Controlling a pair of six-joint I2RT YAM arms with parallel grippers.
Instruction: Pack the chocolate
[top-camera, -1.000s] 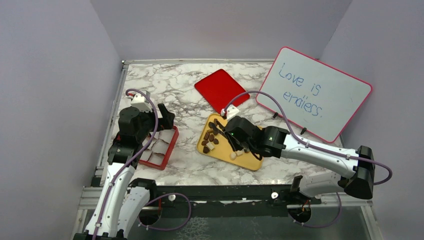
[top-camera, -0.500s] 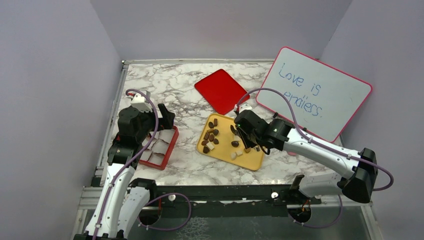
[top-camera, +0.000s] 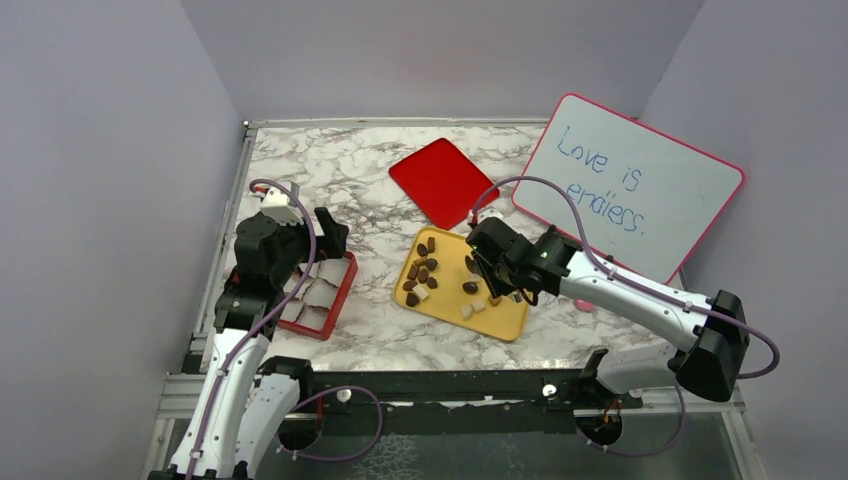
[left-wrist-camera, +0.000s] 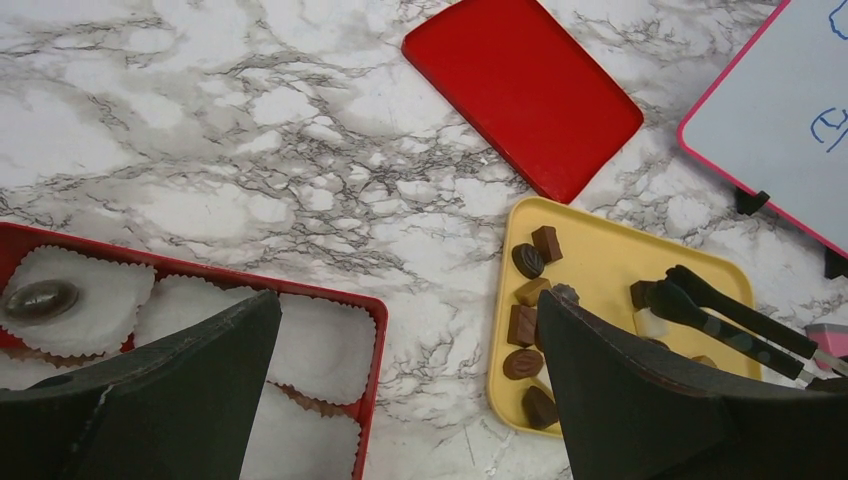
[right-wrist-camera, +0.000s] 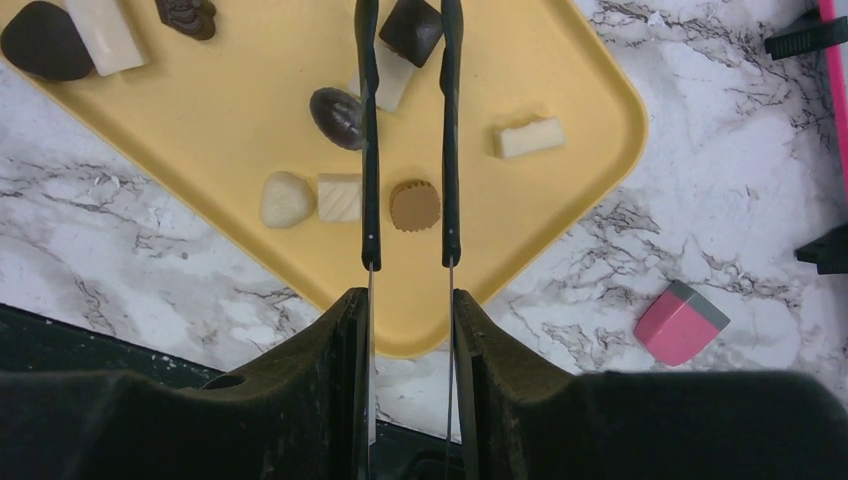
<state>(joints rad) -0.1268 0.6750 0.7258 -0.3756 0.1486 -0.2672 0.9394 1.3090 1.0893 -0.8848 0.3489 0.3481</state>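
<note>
The chocolates (top-camera: 421, 271) lie on a yellow tray (top-camera: 505, 318), dark, tan and cream pieces. My right gripper (right-wrist-camera: 408, 300) is shut on black tongs (right-wrist-camera: 369, 150) above the tray's right half (top-camera: 497, 270). A dark square chocolate (right-wrist-camera: 410, 28) sits between the tong tips. A tan round piece (right-wrist-camera: 414, 205) lies between the tong arms. My left gripper (left-wrist-camera: 408, 300) is open and empty above the red box (left-wrist-camera: 375, 330) of white paper cups. One dark chocolate (left-wrist-camera: 40, 298) lies in a cup.
A red lid (top-camera: 440, 180) lies flat behind the tray. A pink-framed whiteboard (top-camera: 630, 185) stands at the back right. A pink eraser (right-wrist-camera: 682, 320) lies right of the tray. The red box (top-camera: 345, 285) sits at the left, under the left gripper (top-camera: 325, 235).
My right gripper has moved with the tongs to the right above the tray. The left arm has not moved.
</note>
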